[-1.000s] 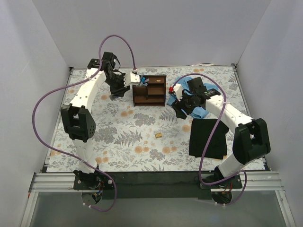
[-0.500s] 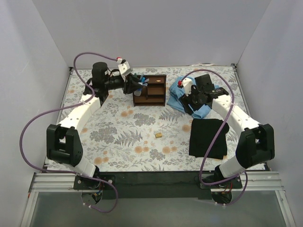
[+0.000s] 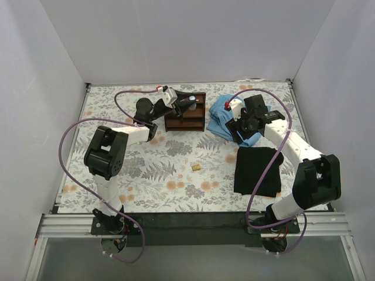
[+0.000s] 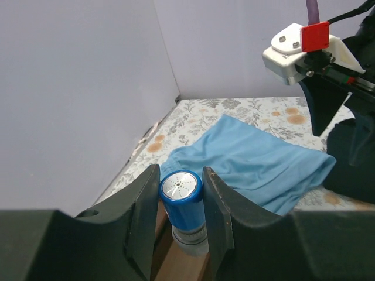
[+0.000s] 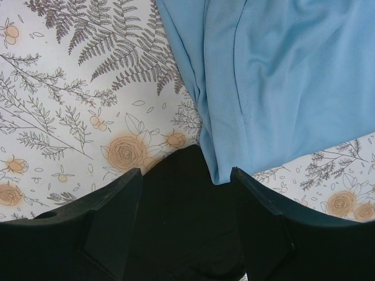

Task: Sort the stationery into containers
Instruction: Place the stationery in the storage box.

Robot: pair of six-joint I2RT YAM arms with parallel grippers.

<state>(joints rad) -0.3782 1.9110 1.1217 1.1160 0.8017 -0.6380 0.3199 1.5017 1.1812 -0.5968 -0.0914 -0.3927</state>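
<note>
My left gripper (image 3: 190,103) is shut on the short blue-and-white cylinder (image 4: 183,202) and holds it upright right over the top of the dark brown wooden organizer (image 3: 186,119), whose edge shows below the cylinder in the left wrist view (image 4: 176,266). Pens in the organizer are hidden by the gripper. The tiny tan block (image 3: 197,167) lies alone on the floral mat in front of the organizer. My right gripper (image 5: 186,172) is open and empty, hanging above the meeting edges of the black cloth (image 5: 176,199) and the light blue cloth (image 5: 275,76).
The light blue cloth (image 3: 221,117) lies right of the organizer and the black cloth (image 3: 256,170) at the near right. The right wrist (image 4: 304,47) shows close beyond the blue cloth. White walls enclose the mat on three sides.
My left arm has folded and swung right, bringing the gripper with the cylinder from left of the organizer to over its top. The right gripper has shifted right over the blue cloth's edge.
</note>
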